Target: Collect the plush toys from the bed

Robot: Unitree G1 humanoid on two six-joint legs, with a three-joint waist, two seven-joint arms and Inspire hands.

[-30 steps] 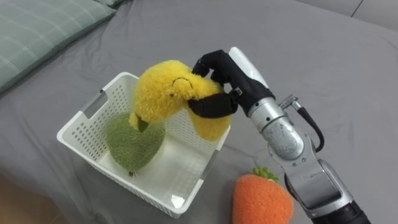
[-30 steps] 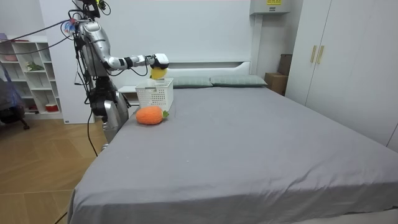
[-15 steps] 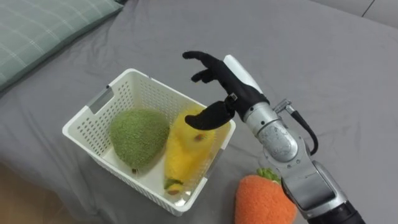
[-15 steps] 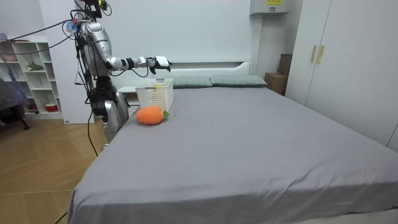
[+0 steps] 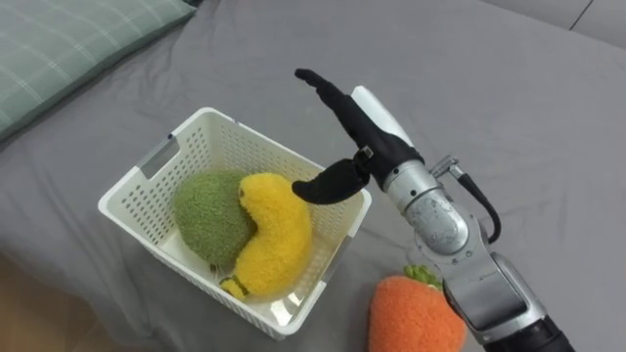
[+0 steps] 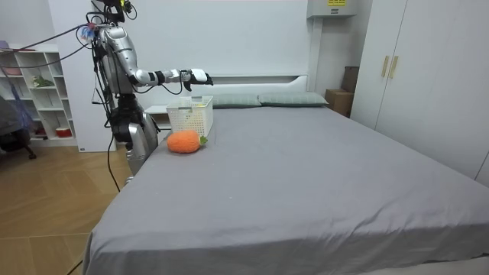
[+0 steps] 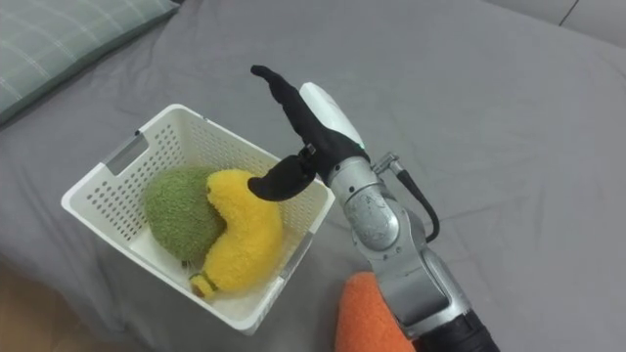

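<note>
While the robot stands at the side edge of the bed near its head-end corner, its right hand (image 5: 364,132) hangs over the far rim of the white perforated plastic basket (image 5: 137,210), released, with fingers stretched out and the thumb pointing down just above the rim, grasping nothing. Inside the basket a yellow plush banana-shaped toy (image 5: 274,240) lies curved against a round green plush toy (image 5: 205,210), partly resting on it and reaching the near wall. An orange plush toy with a green leafy top (image 5: 411,313) lies on the grey bed sheet (image 5: 509,88) just beside the basket's corner, close to the bed's side edge, and is not yet collected. A pale green checked pillow (image 5: 68,49) lies toward the head of the bed. In the room view the basket (image 6: 190,114) and the orange toy (image 6: 183,142) sit together at the bed's corner on the room view's left. Risks, as judged from here: the thumb hangs low enough to catch the rim as the arm moves away, dragging or tipping the light basket; a careless reach could nudge the orange toy over the bed's edge; and the two toys already crowd the basket, so a third may perch high and roll out.
</note>
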